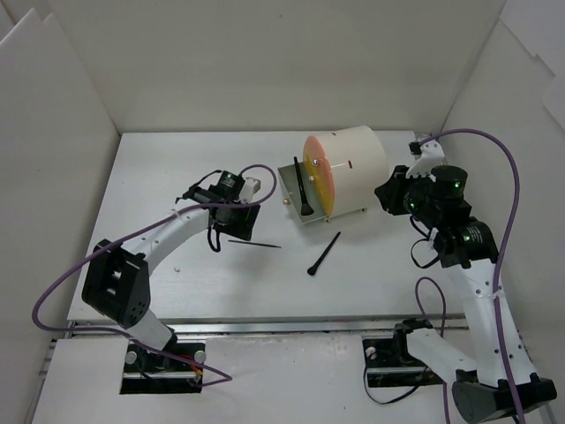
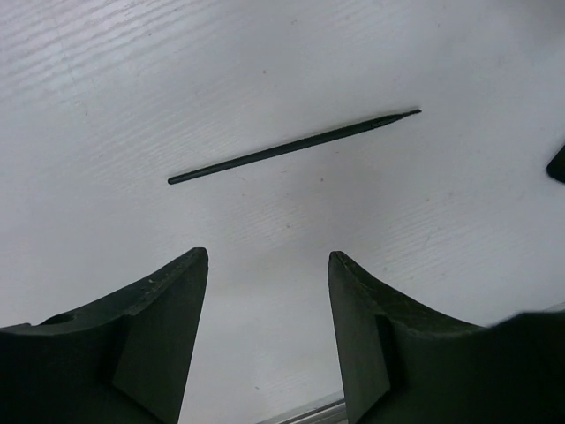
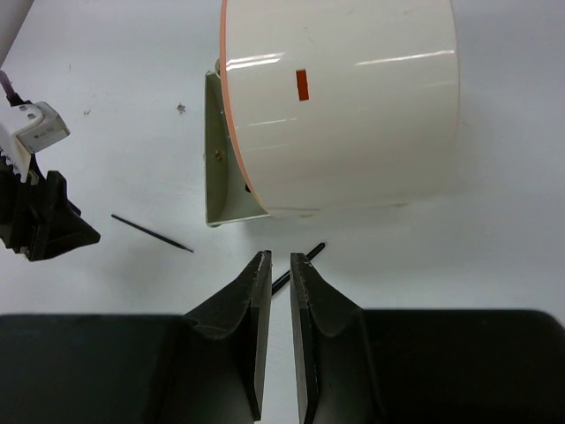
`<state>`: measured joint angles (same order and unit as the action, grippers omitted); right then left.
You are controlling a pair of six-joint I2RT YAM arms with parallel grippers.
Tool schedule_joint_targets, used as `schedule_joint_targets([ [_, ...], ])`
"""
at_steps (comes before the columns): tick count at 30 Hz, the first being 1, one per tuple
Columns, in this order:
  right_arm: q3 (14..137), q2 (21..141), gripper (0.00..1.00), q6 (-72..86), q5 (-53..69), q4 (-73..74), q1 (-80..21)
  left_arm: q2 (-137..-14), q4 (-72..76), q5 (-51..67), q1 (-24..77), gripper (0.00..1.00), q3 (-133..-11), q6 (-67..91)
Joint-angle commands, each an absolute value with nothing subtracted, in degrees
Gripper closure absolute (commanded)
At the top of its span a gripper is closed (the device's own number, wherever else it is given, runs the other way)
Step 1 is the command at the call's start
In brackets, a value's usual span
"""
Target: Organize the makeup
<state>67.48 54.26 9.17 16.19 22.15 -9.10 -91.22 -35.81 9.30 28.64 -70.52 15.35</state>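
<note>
Table (image 1: pixel 177 291), cylinder tray (image 1: pixel 287 200): black brush (image 1: pixel 300 185)

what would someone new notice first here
The big cream cylinder with an orange face lies on its side at the far middle of the table, with a black brush at that face. Nearer, a thin brush lies just ahead of the open left pincer, and a thicker brush lies on the table further right.
</note>
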Motion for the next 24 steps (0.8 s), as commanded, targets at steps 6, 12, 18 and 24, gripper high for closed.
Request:
schedule_joint_targets([
  [6, 66.62, 52.74, 0.88, 9.32, 17.67, 19.07, -9.67, -98.16, -35.59, 20.21, 30.94, 0.47, -78.74, -9.38],
  [12, 66.09, 50.54, 0.87, 9.49, 16.70, 19.25, -9.76, -107.83, -40.51, 17.67, 33.75, 0.50, -87.44, -14.06],
  [18, 66.71, 49.57, 0.87, 9.23, 15.91, 20.39, -10.02, -111.27, -42.98, 19.86, 34.80, 0.54, -90.18, -16.35],
  [24, 66.88, 49.66, 0.87, 9.05, 15.56, 20.92, -10.02, -108.46, -38.33, 18.20, 35.33, 0.55, -82.63, -16.00],
])
